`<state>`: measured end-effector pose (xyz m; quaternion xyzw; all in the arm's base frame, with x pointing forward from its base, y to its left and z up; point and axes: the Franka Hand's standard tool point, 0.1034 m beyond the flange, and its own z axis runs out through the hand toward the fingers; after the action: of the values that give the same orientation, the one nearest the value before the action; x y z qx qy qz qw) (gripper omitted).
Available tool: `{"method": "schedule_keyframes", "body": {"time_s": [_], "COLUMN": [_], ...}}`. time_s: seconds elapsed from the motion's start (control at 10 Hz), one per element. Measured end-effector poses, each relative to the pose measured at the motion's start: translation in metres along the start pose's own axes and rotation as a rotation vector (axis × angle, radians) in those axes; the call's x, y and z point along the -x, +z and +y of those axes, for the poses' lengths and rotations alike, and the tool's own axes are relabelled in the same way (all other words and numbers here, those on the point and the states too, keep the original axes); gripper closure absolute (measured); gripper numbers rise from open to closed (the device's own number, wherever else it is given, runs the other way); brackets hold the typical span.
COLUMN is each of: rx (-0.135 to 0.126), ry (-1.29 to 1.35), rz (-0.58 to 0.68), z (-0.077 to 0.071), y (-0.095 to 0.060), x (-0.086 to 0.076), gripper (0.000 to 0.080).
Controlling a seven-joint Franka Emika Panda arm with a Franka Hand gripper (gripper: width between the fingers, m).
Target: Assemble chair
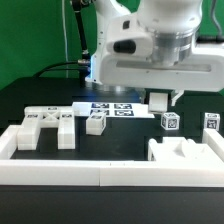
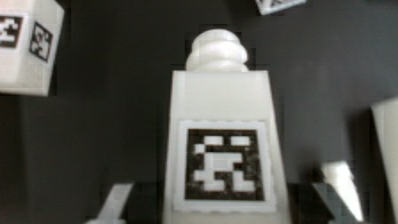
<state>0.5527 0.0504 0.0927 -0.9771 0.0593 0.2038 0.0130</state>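
Entry: chair, unassembled, its white tagged parts spread over a black table [image 1: 130,138]. Gripper [image 1: 161,99]: pinched onto a post [image 2: 221,120], a squared white block with a black-and-white tag on its face and a rounded peg at one end; the fingers [image 2: 118,206] press on either flank of the tagged end. In the exterior view the post hangs under the arm, just off that view's right end of the marker board [image 1: 112,108]; whether its lower end touches the table cannot be told. Nearest neighbour: a small tagged cube [image 1: 170,121], just in front of the held post, apart from it. Second cube [image 1: 95,123]: in front of the marker board. Slotted piece [image 1: 45,122]: well off to the exterior view's left. Tagged block [image 1: 212,122]: at that view's far right. Large notched block [image 1: 185,152]: at the front, against the border rails [image 1: 90,176]. The wrist view adds a tagged part [image 2: 27,50] beside the post, a dark gap between them, and a white edge [image 2: 386,140] on the post's other side, not identifiable.
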Motion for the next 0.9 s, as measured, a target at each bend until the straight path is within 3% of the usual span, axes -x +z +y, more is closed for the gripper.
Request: {"method": "schedule_keyframes", "body": {"time_s": [0.1,0.6,0.9], "rx": [-0.005,-0.032,-0.055], "ry": [-0.008,-0.022,-0.037], "rz": [0.066,0.399,0.601], "z": [-0.007,-0.017,-0.034], "y": [-0.011,-0.014,-0.03], "x": [-0.003,-0.014,-0.02], "gripper": [0.0509,0.0509,0.0509]}}
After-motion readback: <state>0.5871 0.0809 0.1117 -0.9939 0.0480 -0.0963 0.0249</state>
